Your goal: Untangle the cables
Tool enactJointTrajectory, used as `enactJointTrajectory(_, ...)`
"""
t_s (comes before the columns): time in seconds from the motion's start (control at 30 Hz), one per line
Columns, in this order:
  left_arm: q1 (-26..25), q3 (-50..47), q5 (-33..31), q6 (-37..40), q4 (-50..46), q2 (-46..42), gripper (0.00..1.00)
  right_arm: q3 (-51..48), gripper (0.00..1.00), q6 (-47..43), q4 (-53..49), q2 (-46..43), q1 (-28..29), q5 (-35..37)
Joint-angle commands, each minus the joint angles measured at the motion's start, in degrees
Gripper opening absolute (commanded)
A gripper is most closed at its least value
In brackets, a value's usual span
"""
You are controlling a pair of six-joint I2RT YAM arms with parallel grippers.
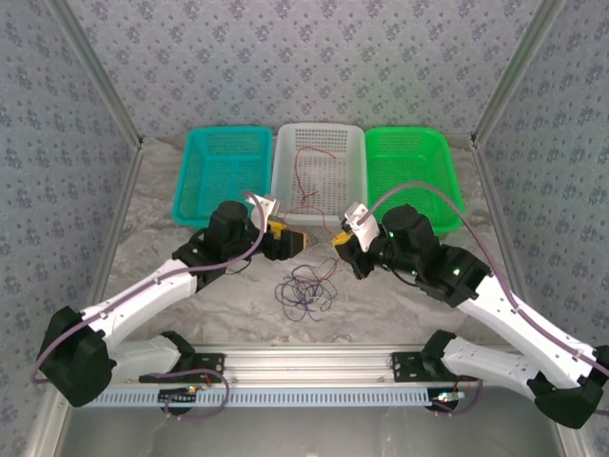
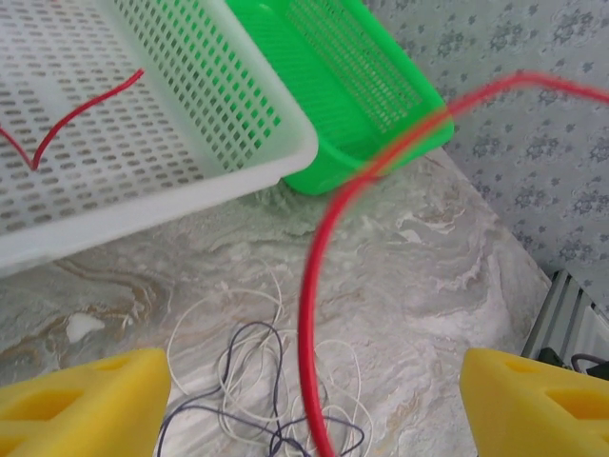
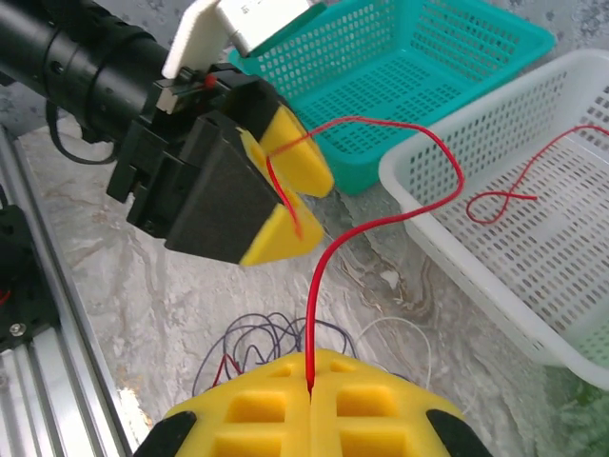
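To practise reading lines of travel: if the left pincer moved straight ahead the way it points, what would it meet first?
The red cable, probably: it arcs right between the left pincer's open fingers; beyond lies the tabletop.

Both arms drawn inward; grippers facing each other, mid-table.
From its base the left arm angles forward and inward; left gripper points at the right one, yellow fingers wide apart; right arm mirrors it; right gripper near the left, not touching; its pads pressed together on the red cable.
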Motion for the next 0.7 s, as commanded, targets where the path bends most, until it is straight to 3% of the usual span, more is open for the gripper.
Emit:
enactJointTrajectory(0.0,-0.36,1.82,2.4,1.01,4.73,0.62,0.8,1.91,0.02,1.83,2.22,-0.11,-0.33,1.31)
enactJointTrajectory(0.13,-0.42,1.39,2.2,0.69,5.2,0.57,0.8,4.28,0.04,3.11,4.44,-0.3,-1.54,4.45)
enactJointTrajectory(0.4,-1.09,0.51,6.15,-0.32,8.42,1.58,0.8,16.02,0.03,5.98,6.96,3.3,-6.4,3.06)
enactJointTrajectory(0.67,-4.15,2.88,7.5,0.29,11.1,5.0,0.8,18.19,0.02,9.07,11.33,7.12,-7.93,1.64)
